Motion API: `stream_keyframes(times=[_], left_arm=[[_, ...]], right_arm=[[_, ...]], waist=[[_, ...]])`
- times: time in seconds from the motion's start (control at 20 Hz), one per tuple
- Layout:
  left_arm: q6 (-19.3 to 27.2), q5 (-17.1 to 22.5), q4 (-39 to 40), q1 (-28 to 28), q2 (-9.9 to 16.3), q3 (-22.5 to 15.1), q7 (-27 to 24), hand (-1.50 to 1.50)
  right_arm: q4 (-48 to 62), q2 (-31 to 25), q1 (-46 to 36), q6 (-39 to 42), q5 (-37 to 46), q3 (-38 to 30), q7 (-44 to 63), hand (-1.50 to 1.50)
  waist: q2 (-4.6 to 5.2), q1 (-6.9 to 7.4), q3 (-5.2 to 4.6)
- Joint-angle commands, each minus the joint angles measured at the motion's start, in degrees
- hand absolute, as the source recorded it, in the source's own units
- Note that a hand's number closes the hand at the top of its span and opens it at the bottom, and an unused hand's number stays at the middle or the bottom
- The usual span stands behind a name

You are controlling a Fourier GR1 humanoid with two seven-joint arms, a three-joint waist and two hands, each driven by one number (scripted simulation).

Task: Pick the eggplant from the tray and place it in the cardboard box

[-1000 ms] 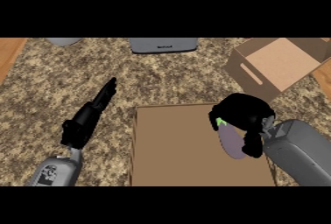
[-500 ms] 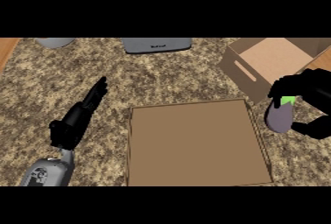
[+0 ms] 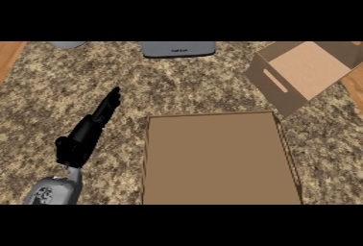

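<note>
Flat brown tray bare, open cardboard box shows no eggplant; left hand fingers straight, released; right hand unseen.

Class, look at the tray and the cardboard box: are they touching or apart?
Apart. The head view shows a strip of speckled counter between the tray far right corner and the cardboard box near wall.
</note>
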Motion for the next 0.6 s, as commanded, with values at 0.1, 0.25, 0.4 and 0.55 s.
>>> stream_keyframes(times=[0.1,0.25,0.4,0.55], left_arm=[[-1.1,-0.7,1.6,-2.2,0.2,0.0,-0.2,0.0],[-0.9,-1.4,0.4,-4.8,-2.3,-2.0,2.1,0.0],[-1.5,-2.0,3.6,-6.6,-2.5,-1.5,1.4,0.0],[-0.2,-3.8,-1.8,-1.7,-3.7,-4.0,2.3,0.0]], right_arm=[[13.6,-7.7,0.3,11.4,-9.9,-9.9,-9.5,1.5],[18.1,-6.9,-0.2,9.0,-9.0,-9.9,-10.4,1.5],[21.1,-7.3,-4.1,9.0,-8.4,-8.1,-7.6,1.5],[21.8,-7.1,-11.2,7.8,-6.9,-4.8,-0.1,1.5]], waist=[[0.47,2.99,-0.21],[0.51,3.61,-0.19],[0.64,4.06,-0.21],[0.6,5.1,-0.22]])
